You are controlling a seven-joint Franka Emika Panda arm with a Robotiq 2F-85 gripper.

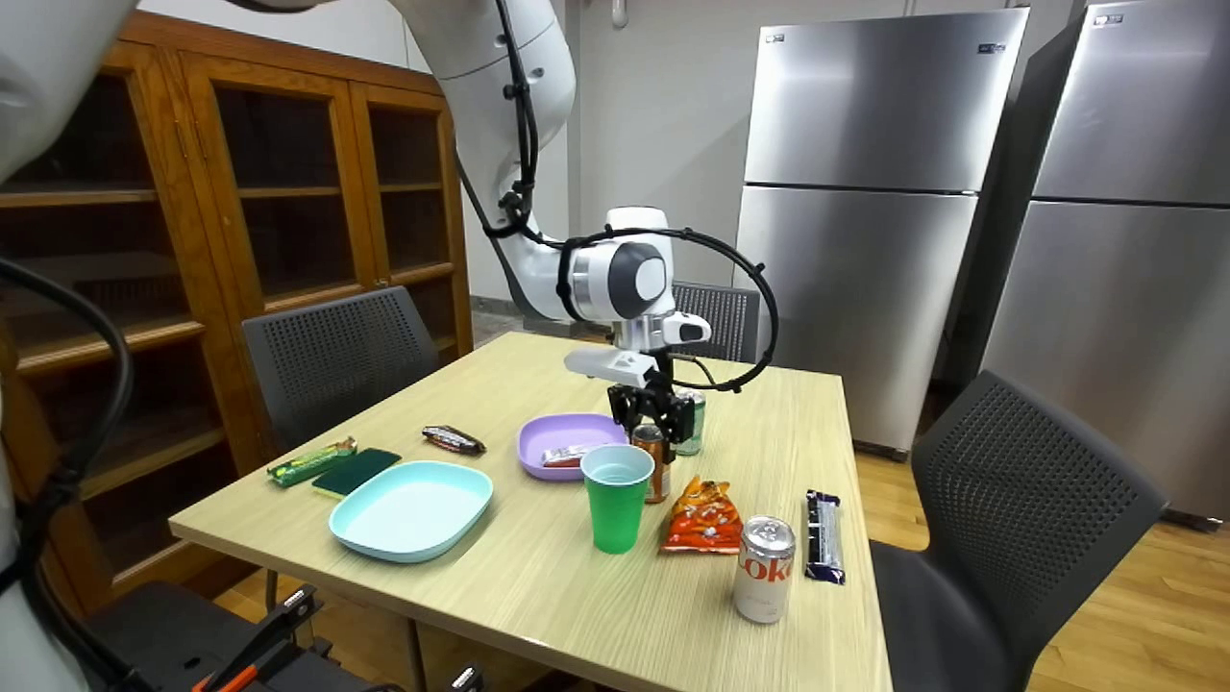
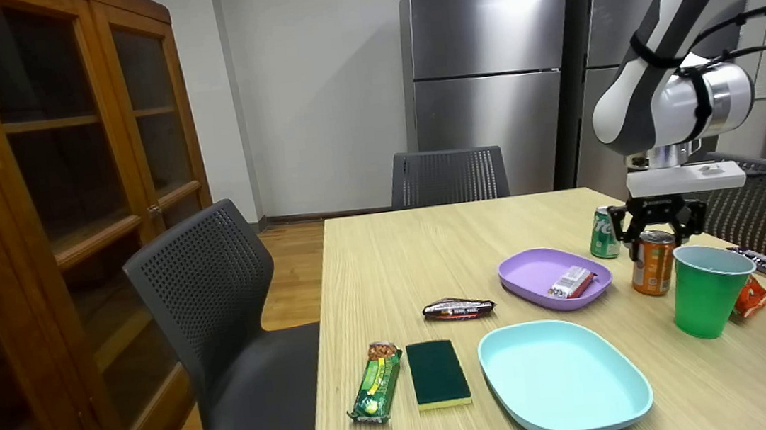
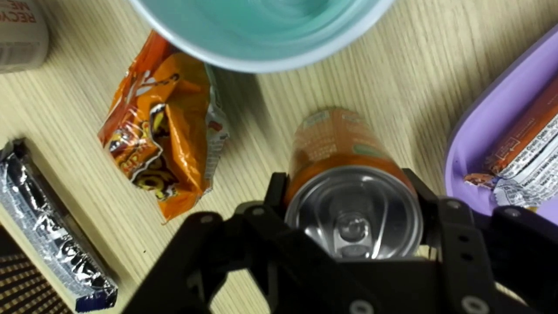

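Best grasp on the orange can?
Probably the upper sidewall, from above, pinched across opposite sides: the orange can stands upright and its body is round, while the green cup close by would likely crowd a side approach. The gripper holds it that way.

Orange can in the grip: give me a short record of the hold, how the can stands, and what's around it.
Gripper: closed on the orange can from two opposite sides
Can's pose: upright, apparently resting on the table
Nearest things: green cup, green can, orange snack bag
Plate nearby: purple plate, wrapped bar in it
Further off: turquoise plate, sponge, Coke can
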